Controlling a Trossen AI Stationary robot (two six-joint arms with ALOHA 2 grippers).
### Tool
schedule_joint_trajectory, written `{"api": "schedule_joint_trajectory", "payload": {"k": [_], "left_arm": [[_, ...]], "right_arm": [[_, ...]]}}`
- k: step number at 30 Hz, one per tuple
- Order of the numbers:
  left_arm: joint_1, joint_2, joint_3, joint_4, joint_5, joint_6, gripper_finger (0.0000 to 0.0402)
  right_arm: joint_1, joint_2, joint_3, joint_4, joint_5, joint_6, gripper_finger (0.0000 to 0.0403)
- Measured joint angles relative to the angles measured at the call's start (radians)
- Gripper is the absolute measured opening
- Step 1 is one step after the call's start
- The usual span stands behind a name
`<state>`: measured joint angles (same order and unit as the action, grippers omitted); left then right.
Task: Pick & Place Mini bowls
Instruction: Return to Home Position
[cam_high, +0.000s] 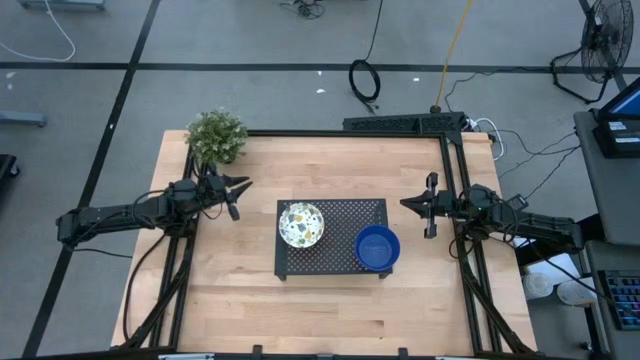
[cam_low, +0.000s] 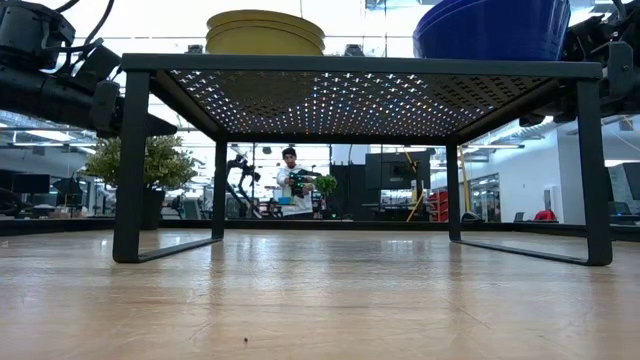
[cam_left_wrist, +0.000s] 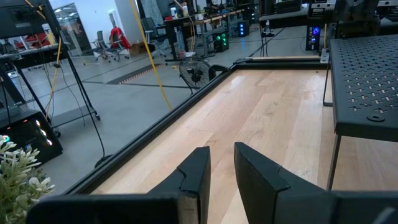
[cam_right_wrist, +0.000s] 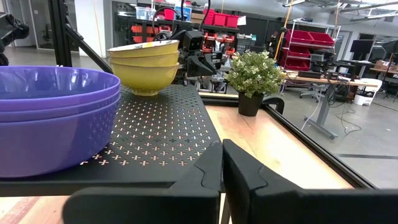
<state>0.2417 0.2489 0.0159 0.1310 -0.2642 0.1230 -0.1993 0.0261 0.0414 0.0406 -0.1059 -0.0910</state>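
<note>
Blue bowl stack (cam_high: 377, 247) on black tray (cam_high: 345, 212): just beside right gripper (cam_high: 428, 204), fingers pressed together, empty; left gripper (cam_high: 236, 190), narrowly parted, farther

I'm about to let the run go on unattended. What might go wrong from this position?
The blue bowls sit stacked at the black tray's corner nearest the right gripper, partly over its edge, so a nudge may tip them off. The right fingers are shut and must open before any grasp. The plant stands close behind the left gripper; a swing back could knock it.
</note>
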Motion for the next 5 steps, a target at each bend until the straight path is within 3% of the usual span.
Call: {"api": "schedule_joint_trajectory", "payload": {"k": [5], "left_arm": [[0.000, 0.000, 0.000, 0.000, 0.000, 0.000, 0.0077]], "right_arm": [[0.000, 0.000, 0.000, 0.000, 0.000, 0.000, 0.0000]]}}
